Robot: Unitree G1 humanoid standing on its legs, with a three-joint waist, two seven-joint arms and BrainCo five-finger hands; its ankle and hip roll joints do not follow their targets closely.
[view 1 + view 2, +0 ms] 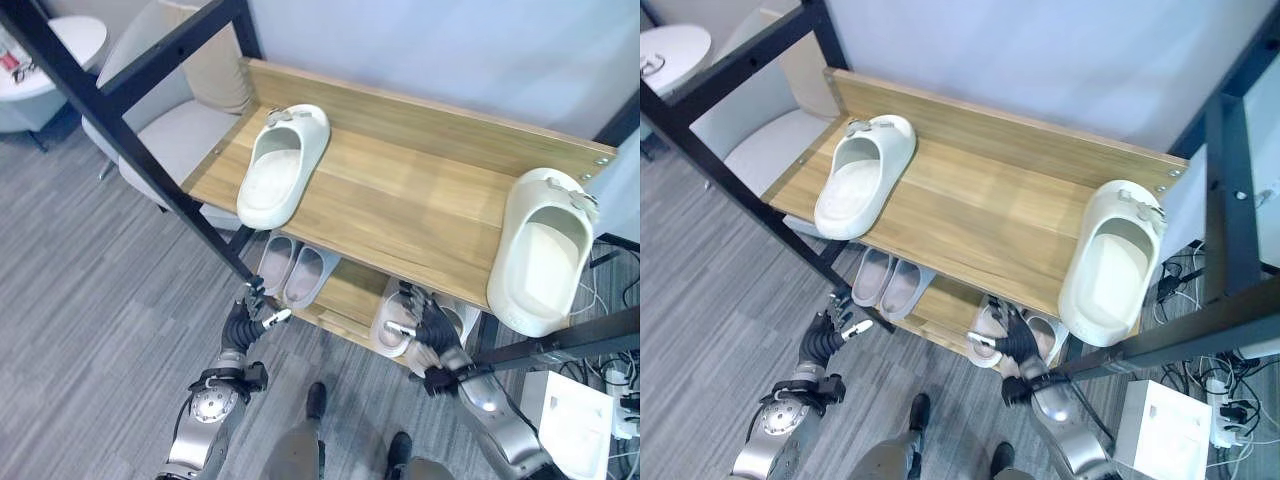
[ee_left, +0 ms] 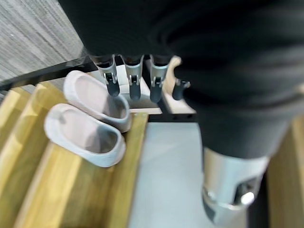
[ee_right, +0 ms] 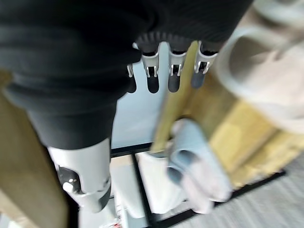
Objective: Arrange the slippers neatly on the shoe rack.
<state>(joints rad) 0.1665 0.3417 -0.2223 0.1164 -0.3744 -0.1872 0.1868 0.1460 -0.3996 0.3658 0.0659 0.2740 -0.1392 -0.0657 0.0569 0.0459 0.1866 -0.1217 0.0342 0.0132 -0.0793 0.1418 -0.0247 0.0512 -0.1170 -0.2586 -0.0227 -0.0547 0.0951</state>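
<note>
Item: white slipper (image 1: 277, 170) at ten o'clock; light, soft foam, I judge. I'd grip its strap. Left hand (image 1: 249, 315) and right hand (image 1: 428, 330) loosely spread, empty.

The top shelf (image 1: 400, 215) hides the toe ends of the lower slippers (image 1: 290, 272).

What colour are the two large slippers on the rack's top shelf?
Both slippers are off-white, plain and unpatterned; the left eye view shows them best.
</note>
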